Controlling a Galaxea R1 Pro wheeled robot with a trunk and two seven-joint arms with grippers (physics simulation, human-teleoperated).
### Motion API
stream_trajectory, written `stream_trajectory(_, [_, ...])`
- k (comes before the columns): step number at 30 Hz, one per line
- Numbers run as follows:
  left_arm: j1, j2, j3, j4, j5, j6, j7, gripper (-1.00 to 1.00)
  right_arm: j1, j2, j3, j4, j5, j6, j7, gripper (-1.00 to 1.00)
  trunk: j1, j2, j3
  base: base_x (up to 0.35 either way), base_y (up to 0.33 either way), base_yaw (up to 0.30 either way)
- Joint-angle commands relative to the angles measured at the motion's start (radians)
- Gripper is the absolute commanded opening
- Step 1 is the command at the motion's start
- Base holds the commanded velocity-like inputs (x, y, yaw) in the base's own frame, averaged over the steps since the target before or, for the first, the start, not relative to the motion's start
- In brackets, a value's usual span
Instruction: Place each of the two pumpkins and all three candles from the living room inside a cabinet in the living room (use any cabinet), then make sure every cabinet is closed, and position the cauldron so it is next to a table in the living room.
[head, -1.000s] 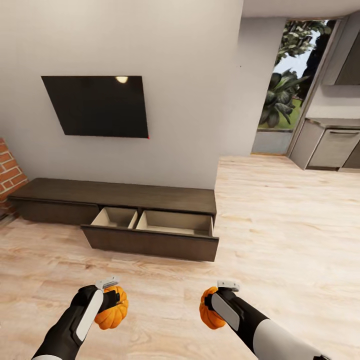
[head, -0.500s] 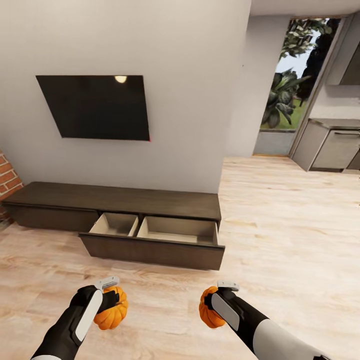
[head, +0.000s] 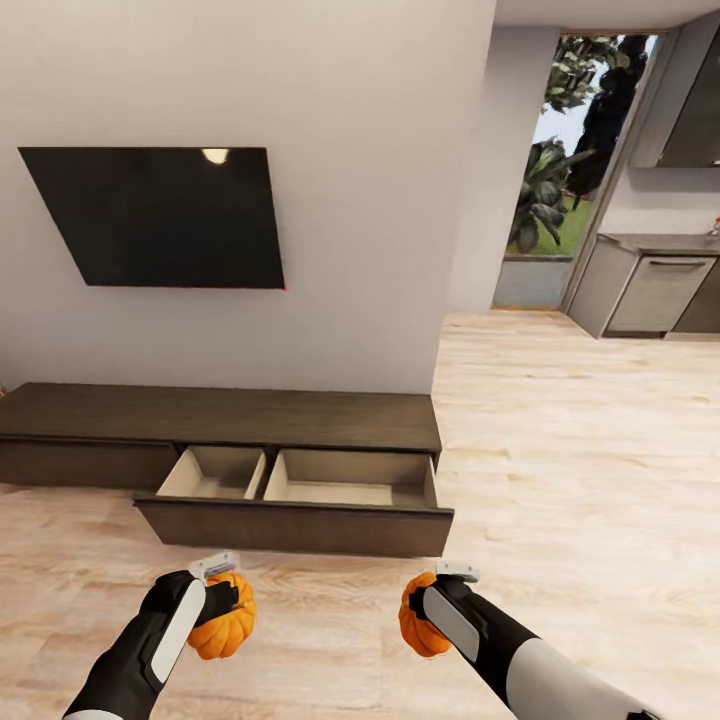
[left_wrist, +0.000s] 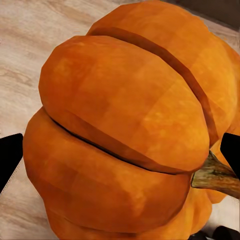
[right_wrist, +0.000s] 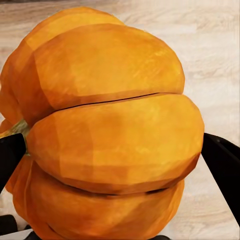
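Left pincer (head: 222, 592) and right pincer (head: 432, 597) each clamp a ribbed bright-orange pumpkin (head: 224, 626) (head: 418, 618) across its flanks, short of the open dark-brown wooden cabinet drawer (head: 300, 478). Pumpkins appear rigid, light, smooth; ribs likely aid grip.

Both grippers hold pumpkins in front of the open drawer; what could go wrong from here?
1. The open dark-brown wooden drawer juts toward the robot; driving closer might bump its front panel.
2. Each bright-orange ribbed pumpkin, in the left gripper and the right gripper, is round and pinched at its sides; either might slip out.
3. The drawer has two pale compartments parted by a divider; a pumpkin released over it may roll off.
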Motion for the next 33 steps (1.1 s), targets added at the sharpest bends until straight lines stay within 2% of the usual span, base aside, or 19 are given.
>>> stream_trajectory(1, [-0.001,0.0,0.0,-0.001,0.01,0.003,0.008,-1.0,-0.002,0.0,0.006,-0.001,-0.005,0.003,-0.007,-1.0,0.001,-0.001,-0.001,0.273,0.17,-0.002])
stream_trajectory(18, [-0.001,-0.003,0.0,-0.001,0.008,0.003,0.009,-1.0,-0.002,0.001,0.005,-0.001,-0.012,0.003,-0.007,-1.0,0.001,-0.001,-0.001,0.286,0.159,0.0])
stream_trajectory(28, [-0.001,-0.005,-0.002,-0.001,0.007,0.003,0.01,-1.0,-0.002,0.0,0.004,-0.001,-0.013,0.002,-0.007,-1.0,0.001,-0.001,-0.001,0.319,0.056,-0.001])
stream_trajectory(33, [-0.001,-0.007,-0.003,-0.001,0.007,0.001,0.011,-1.0,-0.002,0.0,0.003,-0.001,-0.013,0.002,0.044,-1.0,0.001,-0.001,0.001,0.323,-0.007,-0.163])
